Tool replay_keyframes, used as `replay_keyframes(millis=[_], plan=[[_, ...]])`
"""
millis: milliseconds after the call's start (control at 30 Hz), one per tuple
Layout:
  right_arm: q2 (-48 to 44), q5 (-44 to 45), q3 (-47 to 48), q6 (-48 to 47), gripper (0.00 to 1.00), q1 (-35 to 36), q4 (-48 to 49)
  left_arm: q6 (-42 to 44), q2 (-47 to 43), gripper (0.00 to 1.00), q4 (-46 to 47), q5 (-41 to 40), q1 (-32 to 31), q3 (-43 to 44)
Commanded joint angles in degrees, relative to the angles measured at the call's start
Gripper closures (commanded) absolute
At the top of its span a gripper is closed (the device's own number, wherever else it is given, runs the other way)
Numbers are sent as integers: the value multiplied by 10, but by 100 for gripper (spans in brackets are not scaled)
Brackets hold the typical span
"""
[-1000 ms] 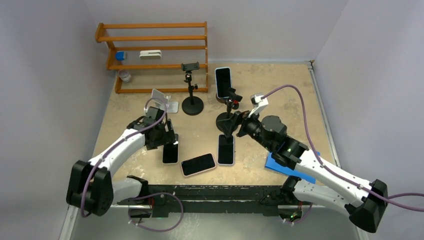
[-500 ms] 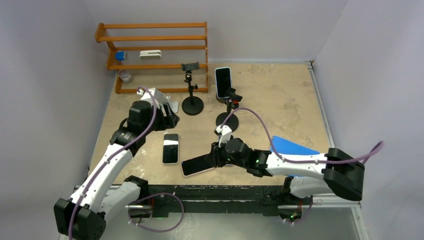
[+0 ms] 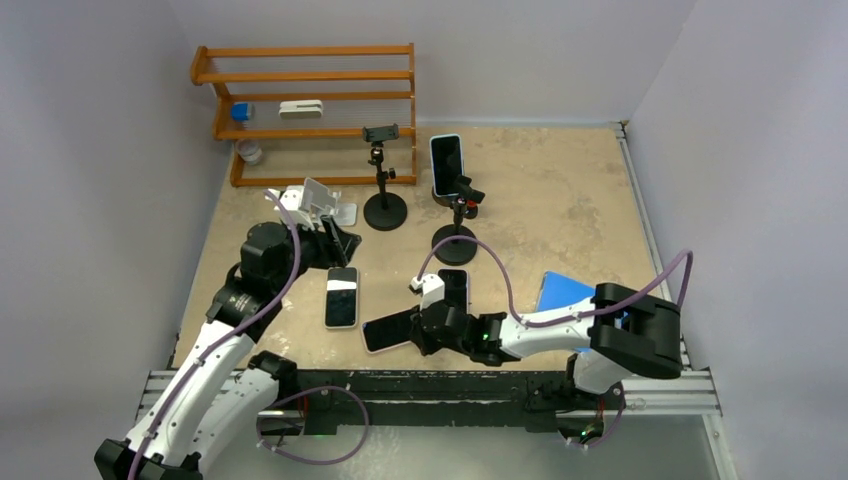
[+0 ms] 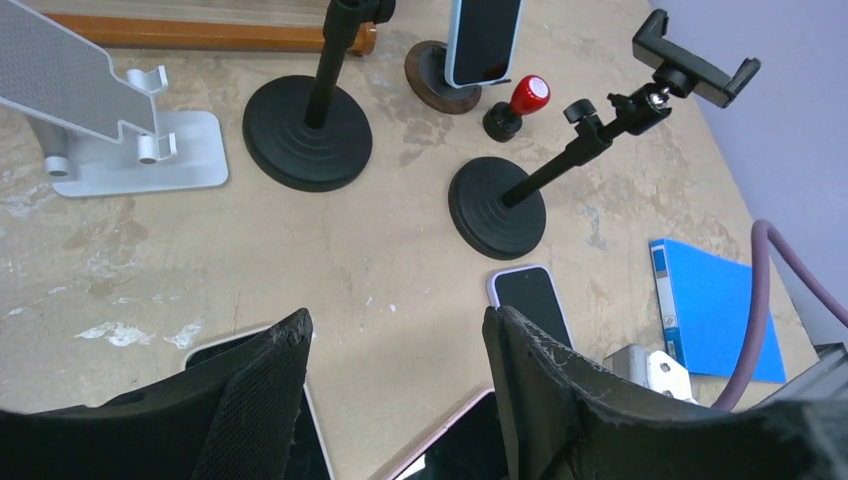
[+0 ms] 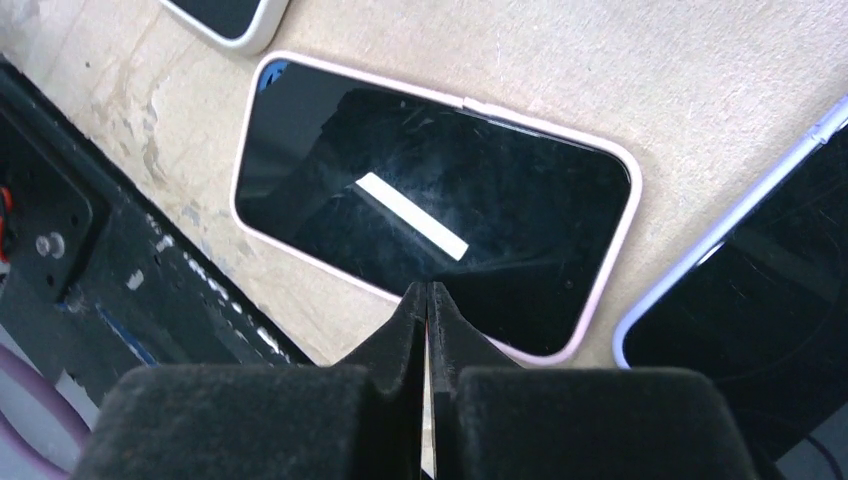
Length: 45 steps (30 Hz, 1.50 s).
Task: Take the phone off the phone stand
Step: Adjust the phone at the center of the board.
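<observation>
L arm [image 3: 222, 325] reaches up and fwd from its base, elbow raised, wrist tipped down. L gripper [image 4: 395, 325] hovers over table [image 4: 380, 250], jaws apart, nothing between them, i.e. released. Its pads are black, rough and foam-like, w/ frayed edges.

R arm [image 3: 560, 318] is folded low along the near table edge, pointing left. R gripper [image 5: 427, 292] is clenched, black pads pressed flat together, empty. Tips sit at the near long edge of pink phone [image 5: 430, 200]; can't tell if touching. Pink phone lies flat, face up: glossy black screen, pink case, rounded corners.

Phone [image 4: 483, 40] is upright in stand [image 4: 437, 75] at the back, well apart from both grippers. It has a pale case; the stand base is round and dark brown. Red-capped item [image 4: 517, 105] is just beside the stand.

- White phone [image 3: 341, 296]: flat, near L gripper.
- Lilac phone [image 4: 532, 305]: flat, near R wrist.
- Straight black stand [image 4: 310, 130]: matte disc base.
- Tilted black stand [image 4: 590, 150]: same base, empty clamp.
- Silver stand [image 4: 110, 130]: metal, perforated plate.
- Blue folder [image 4: 712, 320]: flat, at right.
- Wood rack [image 3: 305, 110]: at back.
</observation>
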Motion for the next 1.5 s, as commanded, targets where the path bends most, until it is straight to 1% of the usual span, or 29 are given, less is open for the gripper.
replay_keyframes(millis=[0,100,233,300,400,467,633,767,867,1000,1133,1233,1467], plan=[[34,49,30,54,100,4,-43,14,5,38,29,15,-4,5],[23,90,32,55,100,5,-41,14,6,38,29,16,-7,5],[-60,105,5,36,100,20,-11,17,7,38,31,16,-12,3],[-98,95,-1,22,100,28,-12,16,9,38,30,20,-12,3],[-113,52,-11,1,100,31,-10,15,9,38,30,23,-12,3],[-104,32,-21,-1,100,33,-14,15,8,38,31,23,-12,3],[-79,17,-36,10,100,45,-14,15,10,38,31,28,-13,2],[-51,41,-20,30,92,47,-38,14,13,38,30,31,-14,2],[-25,49,-15,57,89,47,-47,15,9,38,29,28,-17,2],[-2,65,-8,108,89,47,-77,15,8,38,30,29,-18,2],[15,104,7,124,88,44,-83,15,9,38,30,29,-19,2],[36,112,21,128,88,27,-84,15,9,38,29,26,-22,2],[42,67,18,109,85,-31,-21,16,9,38,27,23,-26,2]])
